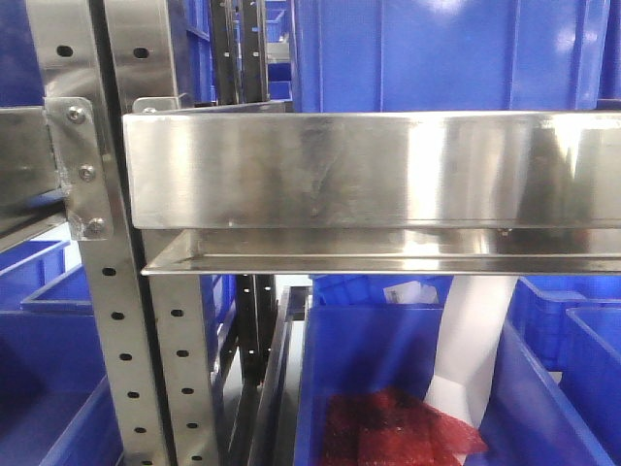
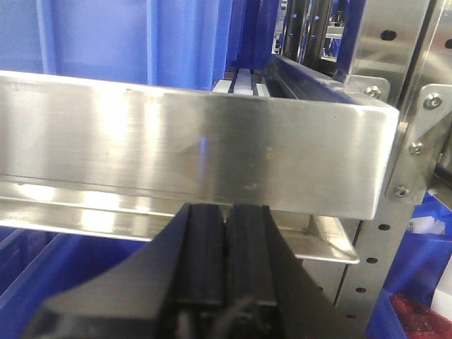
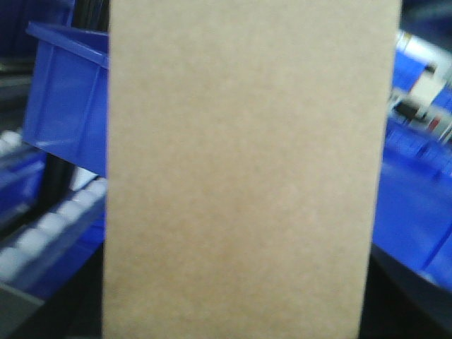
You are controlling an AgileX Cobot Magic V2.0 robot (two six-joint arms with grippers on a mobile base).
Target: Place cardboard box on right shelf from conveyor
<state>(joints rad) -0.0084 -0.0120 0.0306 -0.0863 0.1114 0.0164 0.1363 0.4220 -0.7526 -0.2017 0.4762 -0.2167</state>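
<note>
- Cardboard box (image 3: 247, 169): one, plain tan, seen only in the right wrist view. It stands close before the camera and fills the middle of that view from top to bottom. What it rests on is hidden.
- Right gripper: its fingers show on both sides of the box, but I cannot tell whether it grips the box.
- Left gripper (image 2: 226, 212): one, with two black fingers (image 2: 201, 247) pressed together and nothing between them. It sits just below and in front of the shelf's front lip.
- Right shelf (image 1: 369, 170): one shiny steel shelf. Its tall front lip runs across the front view, and a thinner steel ledge sits directly beneath it.
- Uprights (image 1: 121, 311): two grey perforated posts at the shelf's left end in the front view.
- Bracket (image 1: 82, 170): one, fixed with three screws, on the neighbouring shelf to the left.
- Blue bins (image 1: 437, 49): several, above and below the shelf and on both sides behind the box. They overlap too much to count exactly.
- Red mesh (image 1: 388, 427): one bundle, inside the bin under the shelf.
- White rollers (image 3: 42, 226): one blurred row, left of the box.
</note>
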